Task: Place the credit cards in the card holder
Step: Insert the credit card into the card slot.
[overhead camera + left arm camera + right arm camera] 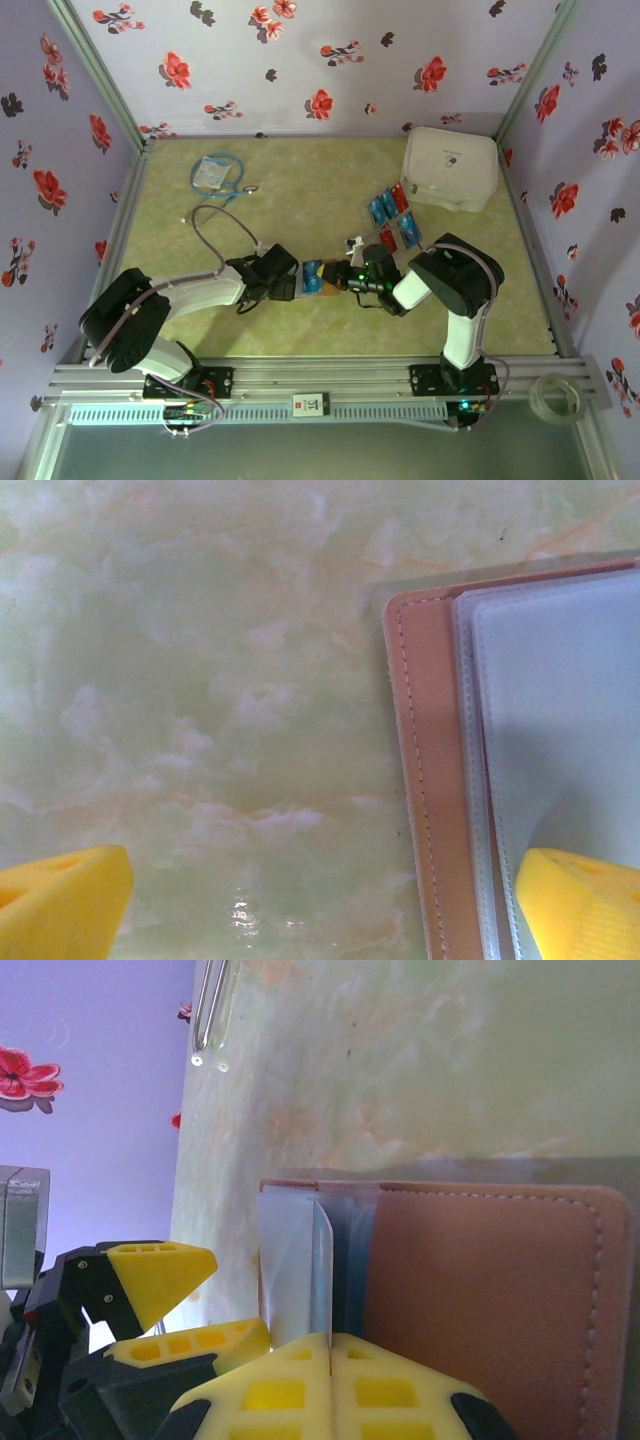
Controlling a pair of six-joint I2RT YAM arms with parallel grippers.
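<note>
1. Carrying everything, the green marbled tabletop (300, 200) is showing a task barely begun, judging by the layout.
2. The left gripper (296, 281) is standing spread wide; the right gripper (330, 1360) is pressing shut on a blue card.
3. The flat brown stitched leather-like card holder (322, 280), owner of clear plastic sleeves, is lying open between both grippers.
4. The other small red and blue credit cards (392, 215) are lying in neat rows beside the white rounded case (450, 168).

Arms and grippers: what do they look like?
Left arm and right arm: white links, black joint housings, grey cable looped along each. Left gripper and right gripper: black bodies, yellow wedge-shaped fingers with square cut-outs.
</note>
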